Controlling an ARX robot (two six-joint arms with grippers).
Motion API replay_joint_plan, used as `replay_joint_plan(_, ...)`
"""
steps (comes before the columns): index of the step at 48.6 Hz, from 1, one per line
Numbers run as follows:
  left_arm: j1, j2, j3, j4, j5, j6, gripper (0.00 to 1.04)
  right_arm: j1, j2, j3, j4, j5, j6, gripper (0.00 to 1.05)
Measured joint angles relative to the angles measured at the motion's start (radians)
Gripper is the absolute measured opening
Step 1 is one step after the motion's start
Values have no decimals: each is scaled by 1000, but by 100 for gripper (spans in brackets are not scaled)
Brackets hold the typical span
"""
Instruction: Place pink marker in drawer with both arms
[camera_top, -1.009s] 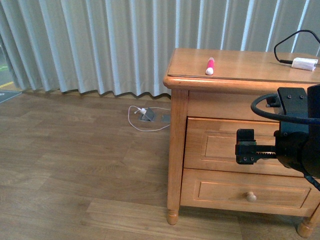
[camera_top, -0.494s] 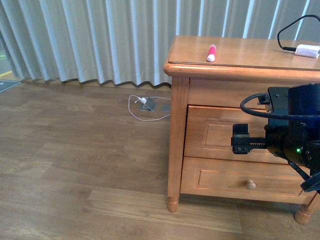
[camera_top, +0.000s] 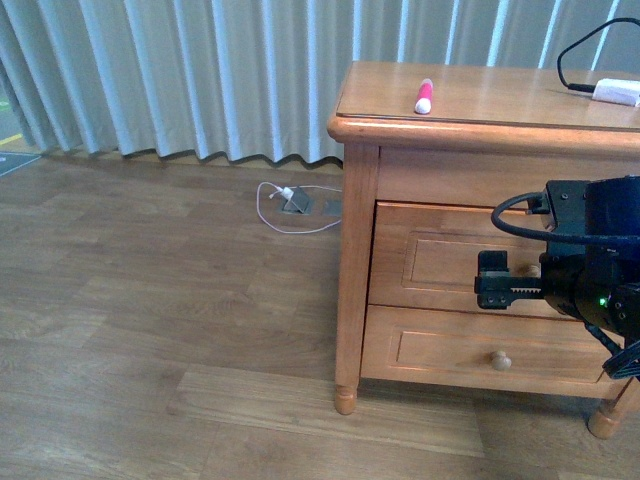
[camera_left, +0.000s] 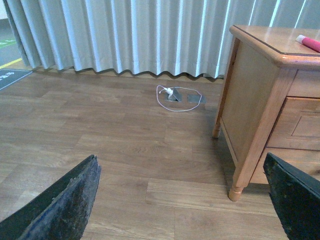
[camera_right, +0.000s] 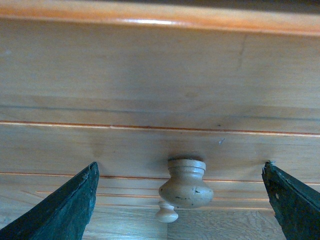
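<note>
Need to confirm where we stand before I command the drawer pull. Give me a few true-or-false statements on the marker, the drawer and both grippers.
1. The pink marker lies on the dresser top. True.
2. The taller drawer is pulled open. False: it is shut, its front flush with the frame.
3. The right gripper is shut on the knob. False: it is open, with one jaw on either side of the knob and neither touching it.
4. The left gripper is open and holds nothing. True.
</note>
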Motion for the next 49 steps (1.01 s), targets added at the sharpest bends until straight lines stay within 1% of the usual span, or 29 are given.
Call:
replay_joint_plan(14, 0, 0, 0, 0, 0, 0, 99, -5, 19, 12, -4, 9, 0, 96)
replay_joint_plan(16, 0, 0, 0, 0, 0, 0, 99, -5, 19, 12, -3, 14, 1, 94)
replay_joint_plan(19, 0, 0, 0, 0, 0, 0, 99, -7, 19, 12, 1, 19, 0, 82)
replay_joint_plan(28, 0, 0, 0, 0, 0, 0, 99, -10, 20, 12, 4, 17, -1, 41)
replay_joint_plan(30, 0, 0, 0, 0, 0, 0, 99, -11, 21, 12, 4, 16, -1, 34)
replay_joint_plan(31, 0, 0, 0, 0, 0, 0, 99, -11, 21, 12, 4, 14, -1, 29)
replay_joint_plan(33, 0, 0, 0, 0, 0, 0, 99, -11, 21, 12, 3, 13, 0, 24)
replay_joint_plan(44, 0, 0, 0, 0, 0, 0, 99, -12, 16, 11, -20, 0, 28, 23)
replay_joint_plan(49, 0, 0, 0, 0, 0, 0, 99, -12, -18, -28, -31, -24, 58, 23)
